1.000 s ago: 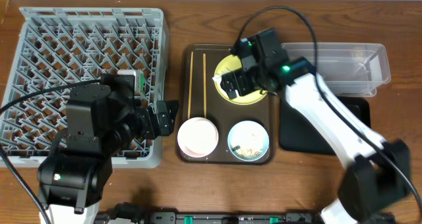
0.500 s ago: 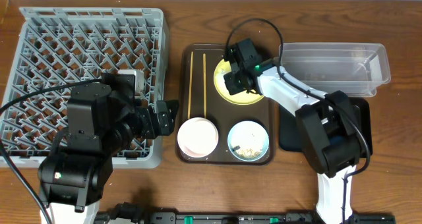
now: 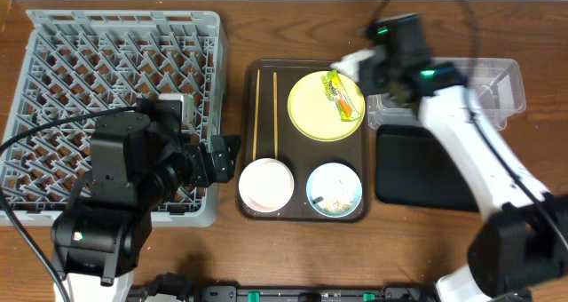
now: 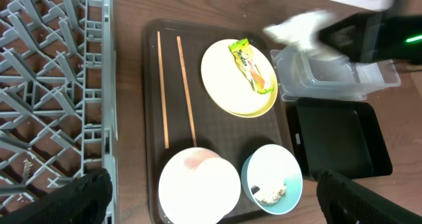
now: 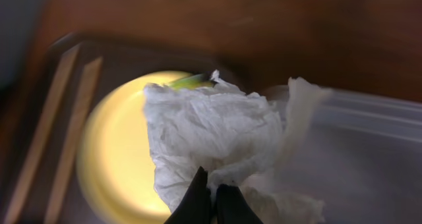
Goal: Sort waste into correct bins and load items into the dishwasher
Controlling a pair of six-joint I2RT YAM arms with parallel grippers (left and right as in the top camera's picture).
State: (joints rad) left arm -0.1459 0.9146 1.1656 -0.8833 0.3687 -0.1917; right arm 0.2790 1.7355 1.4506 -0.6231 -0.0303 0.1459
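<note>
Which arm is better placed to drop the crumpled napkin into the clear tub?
Right. Its end effector is shut on the napkin at the clear tub's edge; the left end effector sits across the tray by the dish rack, holding nothing.

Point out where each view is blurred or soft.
Overhead: mostly sharp, only the napkin at the right gripper smears slightly. Left wrist: the same napkin streaks with motion; the rest is crisp. Right wrist: napkin sharp, yellow plate and chopsticks behind it blurred.
</note>
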